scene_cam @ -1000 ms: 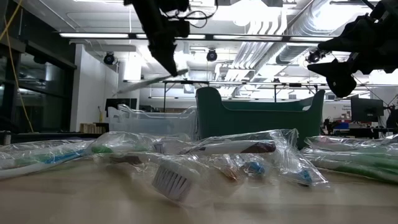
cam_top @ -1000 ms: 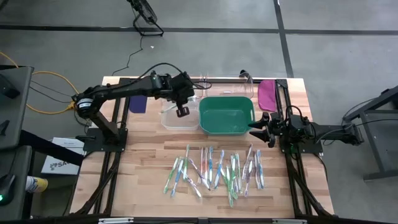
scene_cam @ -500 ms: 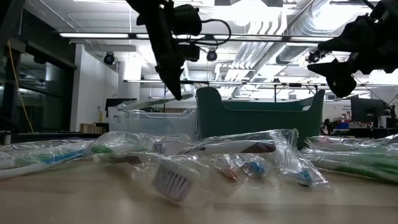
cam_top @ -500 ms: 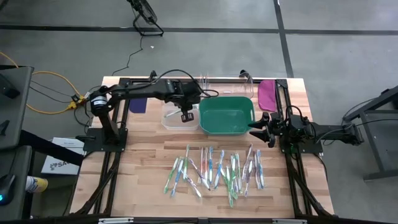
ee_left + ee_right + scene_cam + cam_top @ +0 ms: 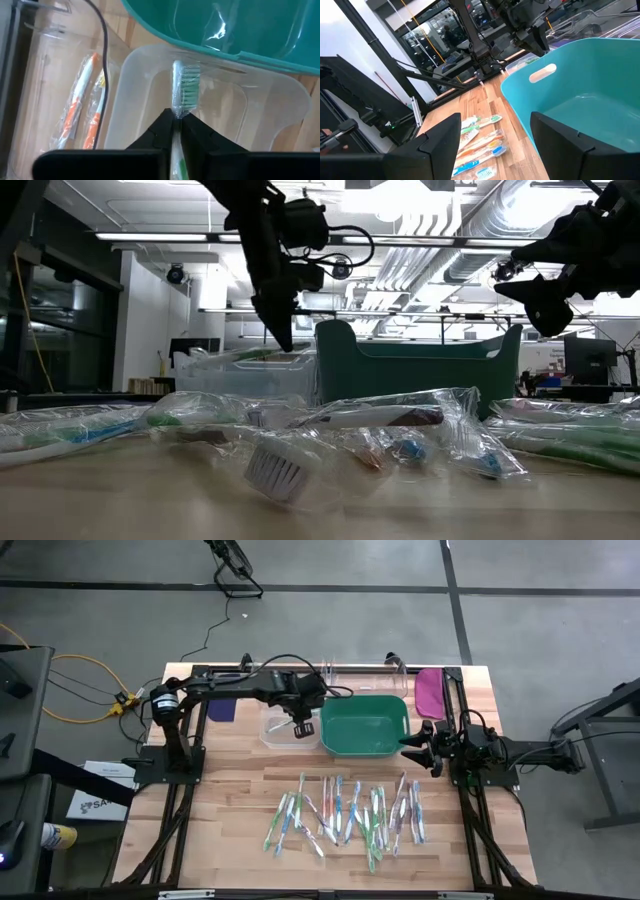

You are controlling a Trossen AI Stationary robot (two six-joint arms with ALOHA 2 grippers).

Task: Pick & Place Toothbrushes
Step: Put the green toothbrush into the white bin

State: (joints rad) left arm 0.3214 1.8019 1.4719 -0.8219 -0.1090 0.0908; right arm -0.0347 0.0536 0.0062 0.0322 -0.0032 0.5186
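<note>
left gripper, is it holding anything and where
A wrapped green-bristled toothbrush, pinched on the handle just below the head, over the clear bin. Right gripper holds nothing.

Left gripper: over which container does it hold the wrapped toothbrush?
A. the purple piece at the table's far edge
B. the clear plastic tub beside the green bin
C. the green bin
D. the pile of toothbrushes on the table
B. In the left wrist view the left gripper pinches a green-bristled toothbrush over the clear plastic tub, with the green bin alongside it.
</note>
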